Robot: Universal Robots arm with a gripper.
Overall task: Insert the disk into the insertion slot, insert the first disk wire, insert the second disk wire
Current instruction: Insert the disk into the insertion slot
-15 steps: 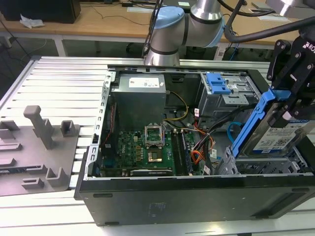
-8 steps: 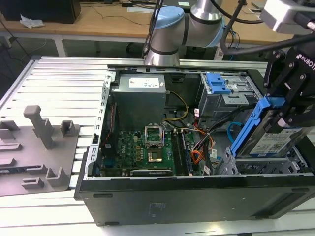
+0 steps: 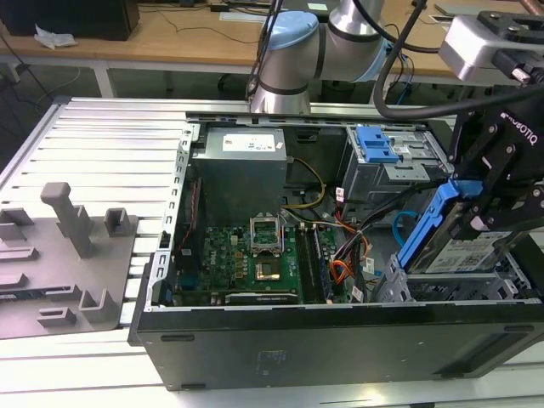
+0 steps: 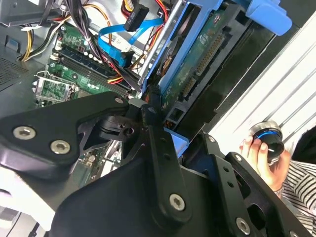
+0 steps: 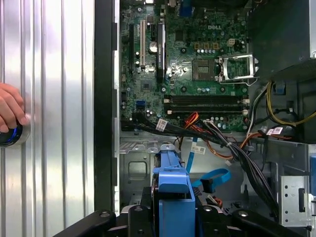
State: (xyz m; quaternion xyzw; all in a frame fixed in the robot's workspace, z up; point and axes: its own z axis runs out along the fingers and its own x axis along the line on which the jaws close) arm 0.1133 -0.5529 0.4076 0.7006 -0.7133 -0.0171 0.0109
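In the exterior view my gripper (image 3: 473, 202) is shut on the disk (image 3: 463, 252), a silver drive with a white label in a bright blue carrier (image 3: 429, 225). The disk hangs tilted over the exterior view's right end of the open computer case. Its lower end is down at the insertion slot (image 3: 406, 287), the low perforated silver cage; whether it has entered I cannot tell. In both wrist views the blue carrier (image 5: 173, 190) (image 4: 163, 47) sits between my black fingers (image 4: 148, 114). A loose blue flat wire (image 5: 213, 177) (image 4: 114, 45) lies beside the cage.
A taller grey bay with a blue latch (image 3: 376, 144) stands behind the cage. Motherboard (image 3: 255, 255), power supply (image 3: 242, 174) and cable bundles (image 5: 232, 145) fill the case. A person's hand (image 5: 9, 111) rests on a round knob on the ribbed table. Grey fixtures (image 3: 72, 223) stand at the exterior view's left.
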